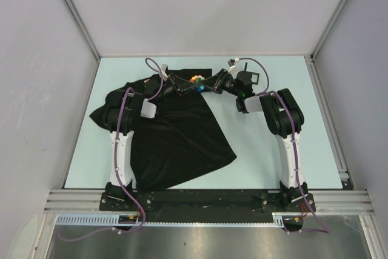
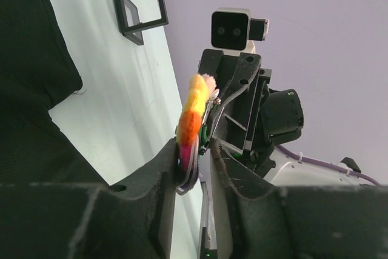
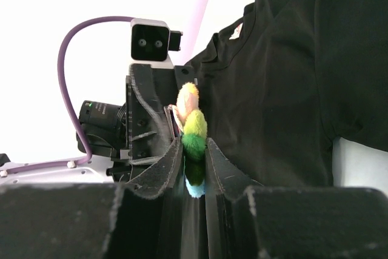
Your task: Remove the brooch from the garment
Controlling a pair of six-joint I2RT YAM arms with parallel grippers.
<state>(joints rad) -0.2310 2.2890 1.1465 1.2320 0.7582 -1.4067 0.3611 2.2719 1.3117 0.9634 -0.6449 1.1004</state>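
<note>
The brooch (image 1: 195,79), a tiny fuzzy ornament in yellow, orange, pink, green and blue, is held in the air between both grippers above the garment's top edge. My left gripper (image 1: 188,84) comes from the left. In the left wrist view its jaws (image 2: 195,163) are nearly closed on the brooch's (image 2: 193,119) pink end and silver clip. My right gripper (image 1: 204,84) comes from the right and is shut on the brooch's (image 3: 194,130) green and blue end (image 3: 194,153). The garment (image 1: 176,131), a black T-shirt, lies crumpled on the table. Its pinkish neck label (image 3: 236,30) shows.
A small black square frame (image 1: 253,78) stands on the pale table behind the right arm; it also shows in the left wrist view (image 2: 140,10). Grey walls enclose the table on three sides. The left arm lies over the shirt's left part (image 1: 130,110).
</note>
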